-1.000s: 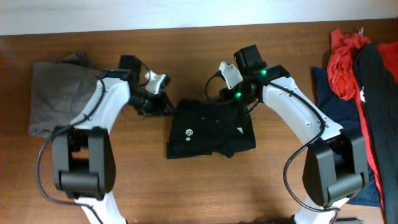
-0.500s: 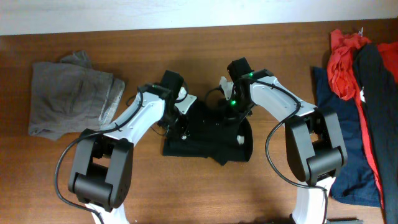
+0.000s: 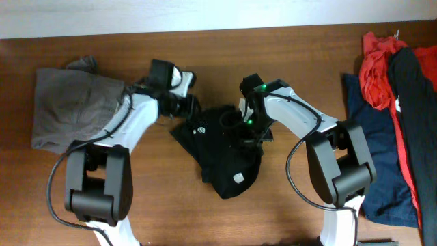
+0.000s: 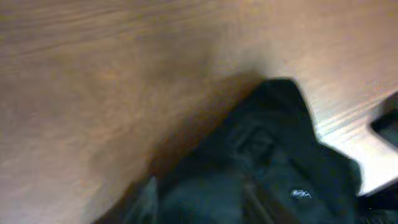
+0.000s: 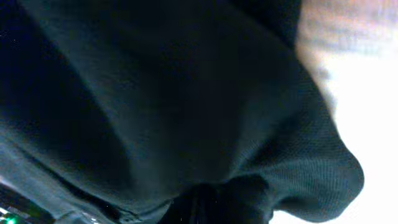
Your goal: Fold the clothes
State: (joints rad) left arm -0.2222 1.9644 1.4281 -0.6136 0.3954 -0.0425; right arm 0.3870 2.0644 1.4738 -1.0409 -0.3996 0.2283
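— Left gripper (image 3: 183, 106) now sits at the far left corner of the black T-shirt (image 3: 222, 160). Half a second ago it was over the shirt; it has backed off toward the far side of the table. It's partly open, though the wrist view is blurred.
— Right gripper (image 3: 250, 127)?
— Low on the shirt's far right edge. Its wrist camera shows mostly black fabric, and the jaws are shut.
— Shirt position?
— Mid-table (image 3: 287, 212), between the arms. A second ago it was a compact near-rectangle. Now it's a skewed, bunched diagonal running toward the near edge. The logo (image 3: 201, 128) is up by the left gripper, and a white tag (image 3: 237, 178) is exposed at the near end.
— So the fold regressed?
— Looks that way to me. The edges no longer line up. I'd judge it needs flattening and squaring before the next fold.
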